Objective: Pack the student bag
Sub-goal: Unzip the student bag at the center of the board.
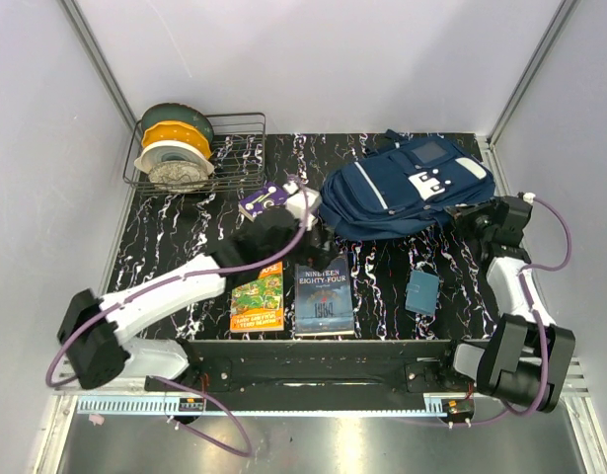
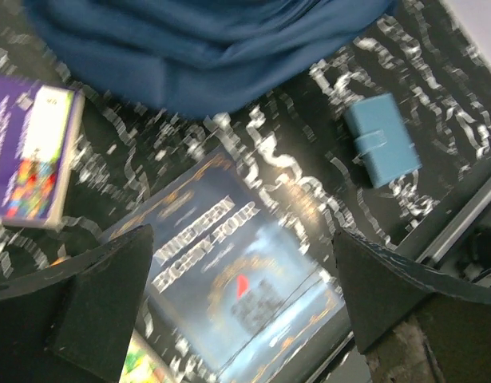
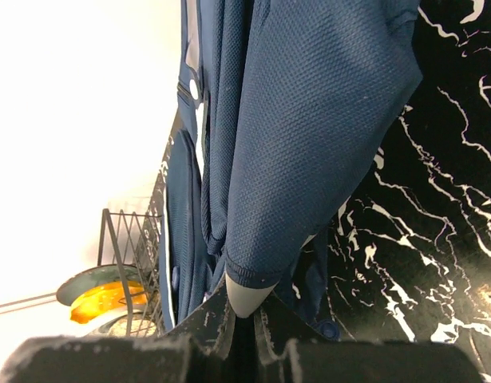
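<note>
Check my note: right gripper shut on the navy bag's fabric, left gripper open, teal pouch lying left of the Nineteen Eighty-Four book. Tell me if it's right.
Not quite. The teal pouch lies right of the Nineteen Eighty-Four book, not left, as the top external view shows. The rest holds: right gripper shut on the fabric of the navy bag, left gripper open.

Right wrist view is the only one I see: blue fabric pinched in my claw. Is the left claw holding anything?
Observer: No, the left claw is open and empty; the Nineteen Eighty-Four book shows between its fingers.
Operator: What else lies unpacked?
Observer: A teal pouch lies on the table, right of that book.
Operator: Where do I hold the student bag?
Observer: The right claw pinches its right edge, seen from the top.
</note>
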Available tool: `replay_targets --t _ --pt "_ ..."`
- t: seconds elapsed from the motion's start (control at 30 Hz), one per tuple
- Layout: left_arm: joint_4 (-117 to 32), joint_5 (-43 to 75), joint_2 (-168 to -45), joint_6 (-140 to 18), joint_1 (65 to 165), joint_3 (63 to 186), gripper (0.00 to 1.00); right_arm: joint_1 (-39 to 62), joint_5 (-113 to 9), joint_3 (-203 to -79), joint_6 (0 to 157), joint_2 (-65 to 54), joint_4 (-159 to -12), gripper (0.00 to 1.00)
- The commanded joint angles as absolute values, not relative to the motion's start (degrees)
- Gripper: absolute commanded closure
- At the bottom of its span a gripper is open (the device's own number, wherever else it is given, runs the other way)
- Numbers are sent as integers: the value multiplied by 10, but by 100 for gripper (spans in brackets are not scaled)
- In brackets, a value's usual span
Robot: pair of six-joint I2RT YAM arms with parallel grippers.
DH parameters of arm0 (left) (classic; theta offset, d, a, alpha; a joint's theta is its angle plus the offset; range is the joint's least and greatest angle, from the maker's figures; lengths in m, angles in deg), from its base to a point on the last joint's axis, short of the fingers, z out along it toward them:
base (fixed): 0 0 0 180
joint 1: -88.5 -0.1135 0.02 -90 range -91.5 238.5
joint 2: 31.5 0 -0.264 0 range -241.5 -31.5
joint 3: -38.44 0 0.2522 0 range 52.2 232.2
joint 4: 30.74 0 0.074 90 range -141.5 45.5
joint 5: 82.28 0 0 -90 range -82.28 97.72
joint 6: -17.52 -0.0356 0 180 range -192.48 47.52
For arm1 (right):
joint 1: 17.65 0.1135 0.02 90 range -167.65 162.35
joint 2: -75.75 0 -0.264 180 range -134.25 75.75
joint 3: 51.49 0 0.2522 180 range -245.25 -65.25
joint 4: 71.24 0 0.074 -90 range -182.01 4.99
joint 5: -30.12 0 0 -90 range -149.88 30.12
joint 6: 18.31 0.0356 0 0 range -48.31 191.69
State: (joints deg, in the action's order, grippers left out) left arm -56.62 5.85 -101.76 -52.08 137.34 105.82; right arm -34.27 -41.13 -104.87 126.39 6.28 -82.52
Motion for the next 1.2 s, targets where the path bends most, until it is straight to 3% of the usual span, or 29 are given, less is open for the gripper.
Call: replay_targets --t 0.0,0.4,0.77,1.03,1.17 --pt "-467 20 -1116 -517 1427 1149 1 -340 -369 -1055 1315 120 -810 100" --pt "-384 51 -1325 -503 1491 1316 1 -323 -418 -1068 1371 184 -896 100" --pt "-305 151 -1354 -499 1494 1276 8 -323 -351 -1149 1332 145 -956 100" --pt "-293 97 -1380 -474 1483 1264 1 -323 -363 -1118 1351 176 -944 100" --pt "-282 174 -1425 -413 1423 1294 1 -323 -354 -1093 1349 198 -955 100"
